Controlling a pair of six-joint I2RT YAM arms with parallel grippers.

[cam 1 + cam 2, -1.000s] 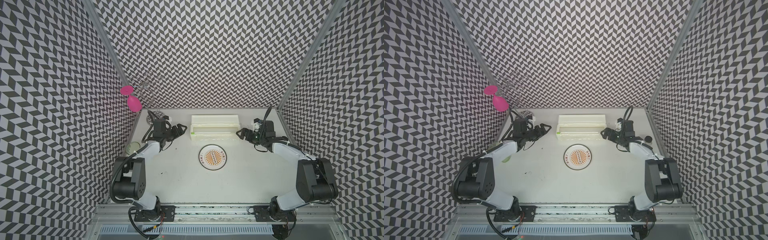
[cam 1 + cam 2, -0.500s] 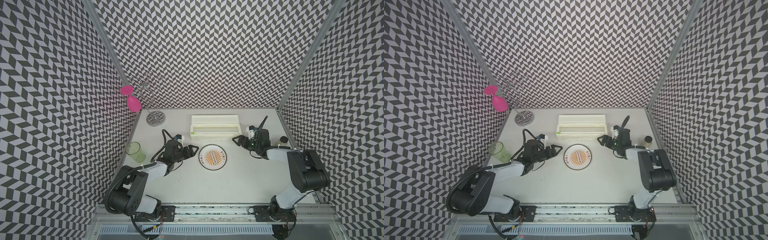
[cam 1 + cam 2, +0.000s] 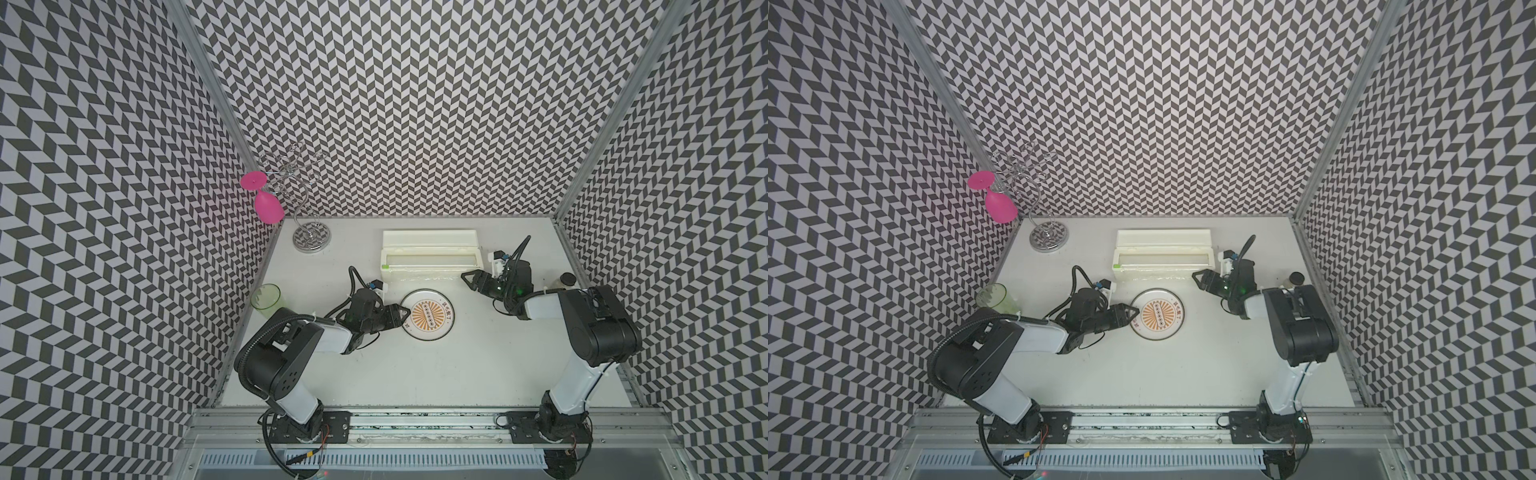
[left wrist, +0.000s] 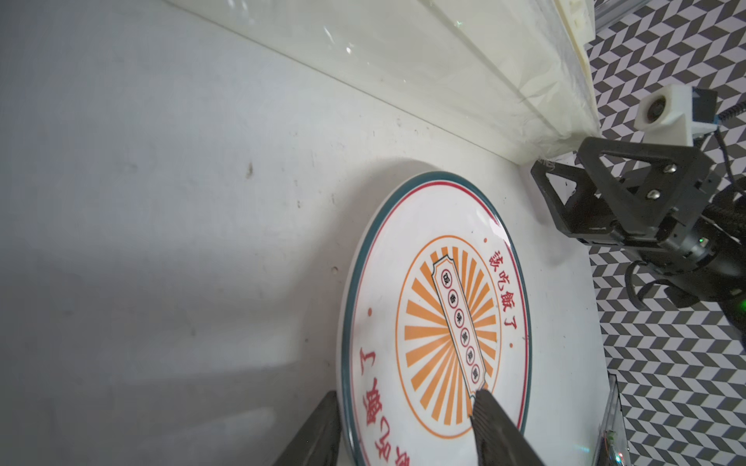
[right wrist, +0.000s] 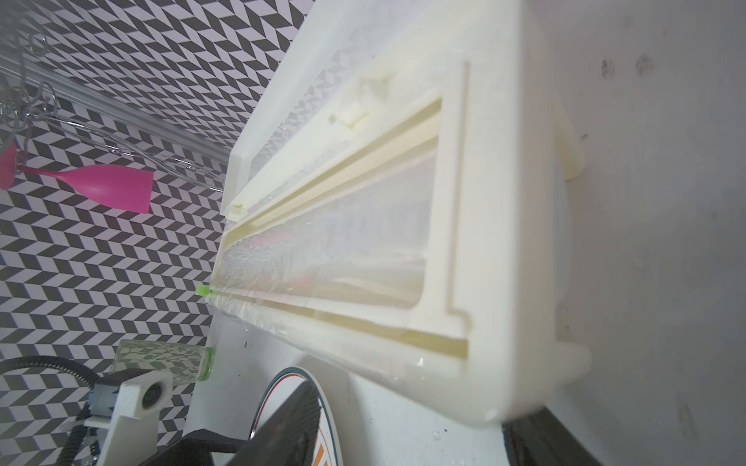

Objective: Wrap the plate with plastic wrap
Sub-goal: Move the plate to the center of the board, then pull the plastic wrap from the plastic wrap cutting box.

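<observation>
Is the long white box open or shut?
Open. The box's lid is tipped back, and the roll of wrap shows inside.

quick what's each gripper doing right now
left gripper: open, straddling the rim of the round white orange-sunburst plate
right gripper: open, beside the transparent plastic wrap at the cream dispenser box

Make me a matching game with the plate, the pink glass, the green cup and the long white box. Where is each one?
1. plate
2. pink glass
3. green cup
4. long white box

A. hanging upside down on the wire rack
B. lid open, at the back of the table
C. lying flat, in front of the box
D. standing upright at the table's side edge

Pairs: 1-C, 2-A, 3-D, 4-B
</observation>
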